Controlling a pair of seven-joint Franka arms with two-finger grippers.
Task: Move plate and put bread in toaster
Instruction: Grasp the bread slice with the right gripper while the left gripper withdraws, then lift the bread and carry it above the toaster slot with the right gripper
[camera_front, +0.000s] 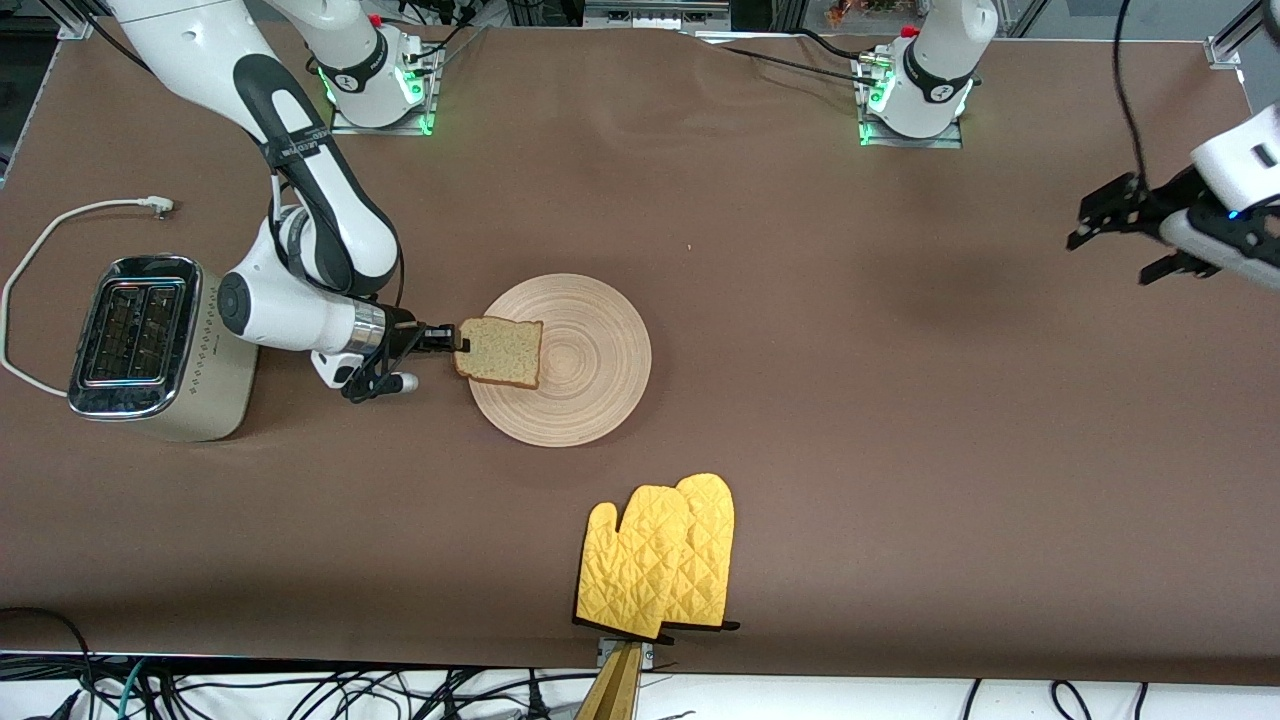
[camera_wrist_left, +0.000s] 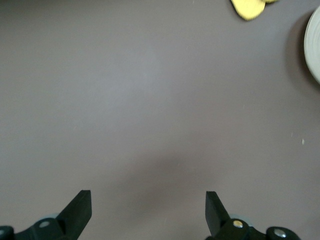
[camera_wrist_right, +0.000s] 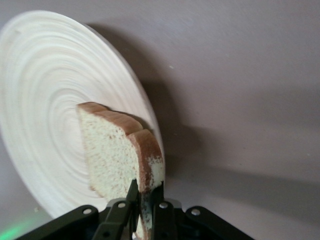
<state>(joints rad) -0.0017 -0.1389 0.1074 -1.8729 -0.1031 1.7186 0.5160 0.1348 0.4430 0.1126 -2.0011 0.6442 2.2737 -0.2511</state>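
Low in the frame, quilted yellow oven mitts (camera_front: 658, 562) are lying unused. At centre, the right gripper (camera_front: 458, 340) is pinching the speckled tan bread slice (camera_front: 501, 351) by its crust over the round pale-wood plate (camera_front: 590, 400), likely bound for the cream chrome-topped toaster (camera_front: 160, 350) at middle left. The left gripper (camera_front: 1120, 232), jaws spread, is waiting at upper right.

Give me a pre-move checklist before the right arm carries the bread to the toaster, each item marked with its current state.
1. Grip on the bread: the right gripper is shut on its edge, as the right wrist view shows: ok.
2. Bread clear of the plate: it hangs over the plate's rim, but lift height is unclear: cannot tell.
3. Toaster slots: both look unblocked in the front view: ok.
4. Path to the toaster: only bare table lies between it and the plate: ok.
5. Left gripper: open, waiting over the left arm's end of the table: ok.
6. Oven mitts: nearer the front camera than the plate, off the path: ok.
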